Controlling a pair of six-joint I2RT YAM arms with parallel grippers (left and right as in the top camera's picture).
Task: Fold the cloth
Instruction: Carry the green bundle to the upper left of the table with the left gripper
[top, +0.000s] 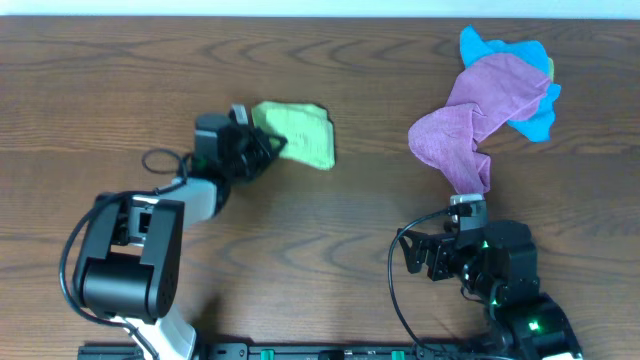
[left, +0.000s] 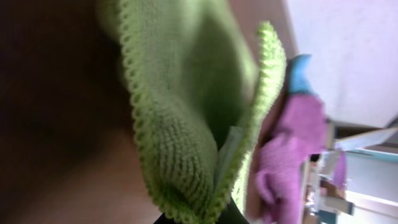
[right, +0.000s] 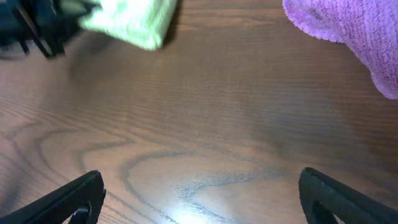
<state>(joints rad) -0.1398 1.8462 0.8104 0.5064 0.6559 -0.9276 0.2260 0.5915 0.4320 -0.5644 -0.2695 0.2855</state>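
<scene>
Looking down, we see the cloth (top: 300, 132) lying doubled over on the counter (top: 350, 225), left of centre in the upper half of the frame, with the left hand (top: 265, 147) clamped on its left edge. The right hand (right: 202, 200) sits lower right, fingers wide apart and empty, just below the purple cloth (top: 480, 110), which drapes over a blue cloth (top: 478, 45) at upper right

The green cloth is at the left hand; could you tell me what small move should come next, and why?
Probably keep the left hand shut and carry the cloth to the far left. The green cloth already lies doubled over on the table, and the left wrist view shows its layers meeting at that hand, so the fold should travel with it.
</scene>
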